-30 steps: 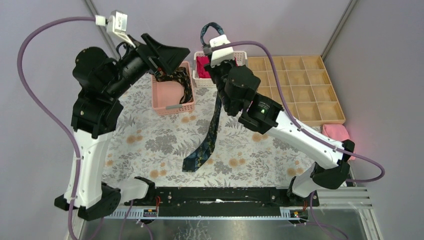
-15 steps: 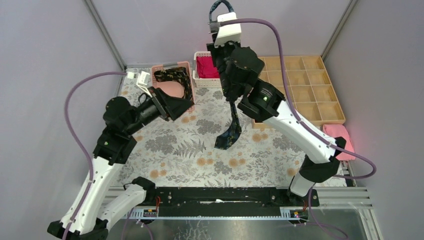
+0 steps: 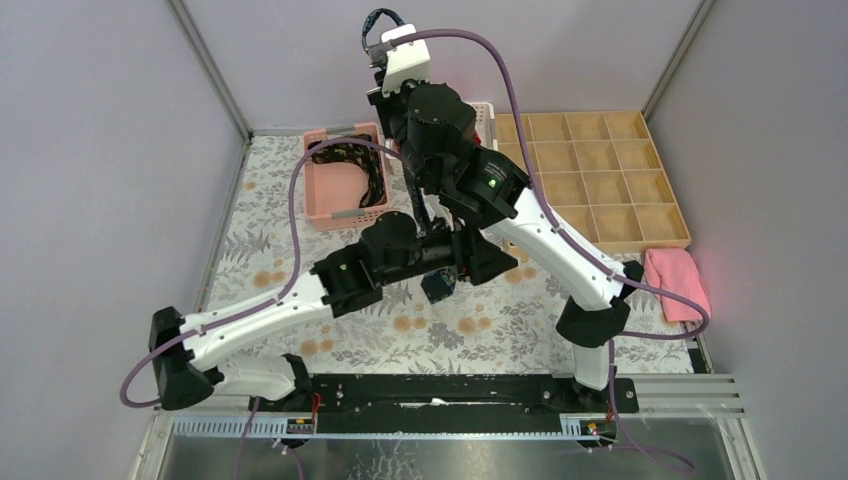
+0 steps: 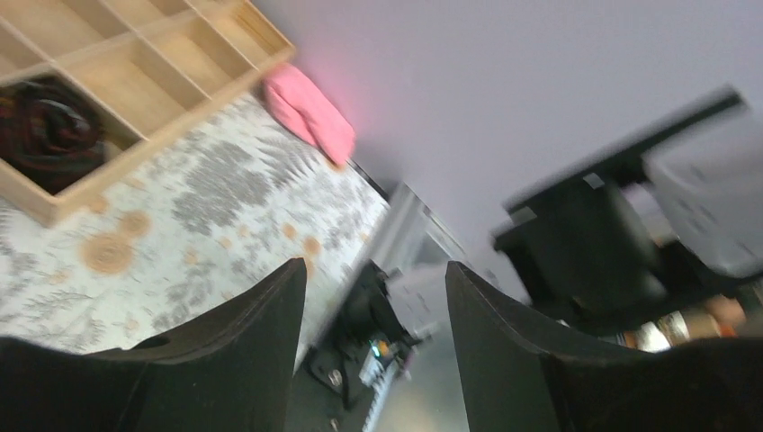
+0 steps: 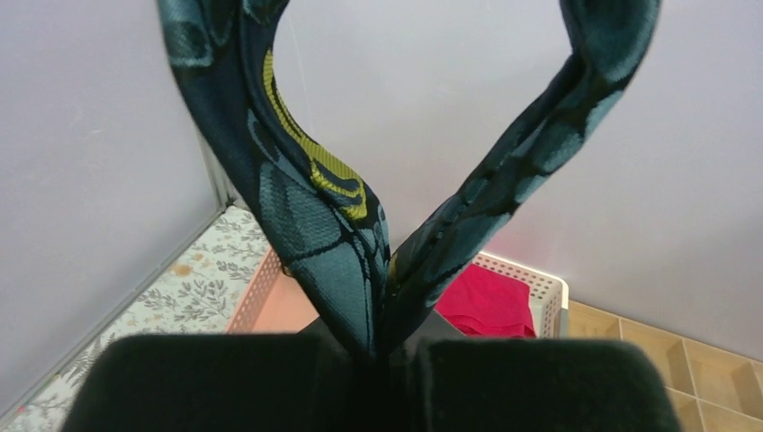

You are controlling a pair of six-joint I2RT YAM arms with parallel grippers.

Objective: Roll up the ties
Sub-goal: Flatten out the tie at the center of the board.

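Note:
My right gripper (image 5: 387, 353) is shut on a teal and black patterned tie (image 5: 315, 207), which loops up above the fingers. From above, that right gripper (image 3: 385, 40) is raised high at the back. The tie hangs down behind the arm, and its lower end (image 3: 437, 286) dangles over the middle of the mat. My left gripper (image 3: 482, 262) reaches in well above the mat, just right of that end. It stands open (image 4: 373, 297) with nothing between its fingers (image 4: 243, 360). A second tie (image 3: 352, 160) lies in the pink basket (image 3: 330, 205). A dark coil (image 4: 40, 121) sits in a tray compartment.
The wooden compartment tray (image 3: 610, 175) stands at the back right, with a pink towel (image 3: 675, 280) in front of it. A white basket (image 5: 540, 281) with folded red cloth (image 5: 486, 301) sits behind the right arm. The two arms cross over the floral mat (image 3: 260, 260).
The left arm swung from the pink basket down over the mat's middle, and its jaws narrowed. The right arm carried the tie higher and leftward, lifting its lower end.

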